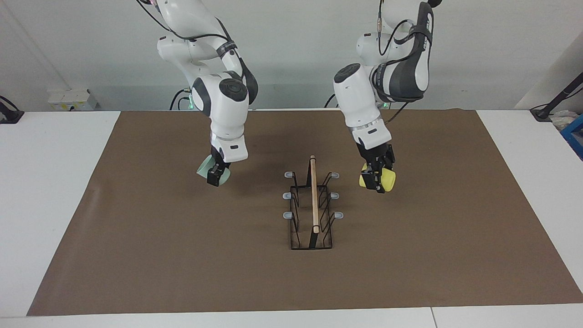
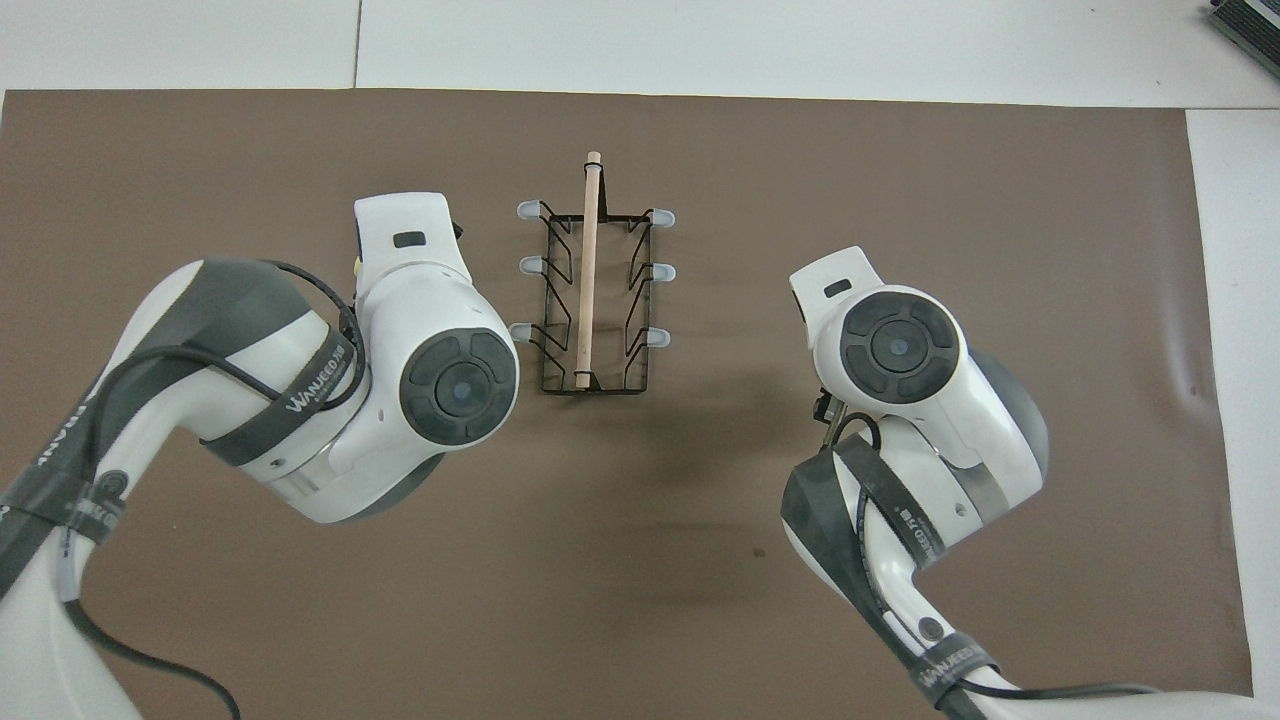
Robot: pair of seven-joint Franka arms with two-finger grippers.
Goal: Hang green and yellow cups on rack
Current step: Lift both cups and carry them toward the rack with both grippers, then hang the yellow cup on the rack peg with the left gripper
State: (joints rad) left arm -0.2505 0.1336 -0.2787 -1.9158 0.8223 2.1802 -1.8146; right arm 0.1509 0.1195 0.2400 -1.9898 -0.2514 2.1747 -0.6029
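left gripper (image 1: 378, 178) clenched on yellow cup (image 1: 385, 180), raised over mid-bench beside rack (image 1: 313, 205) | right gripper (image 1: 217, 175) grasping green cup (image 1: 206, 167), toward right-arm edge | next, I judge: tip each mouth onto a grey-tipped peg (image 1: 338, 215), seat fully before my jaws release.

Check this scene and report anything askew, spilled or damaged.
Nothing stands out. The rack stands upright on the mat, pegs bare; the left gripper holds the yellow cup, the right gripper the green cup.
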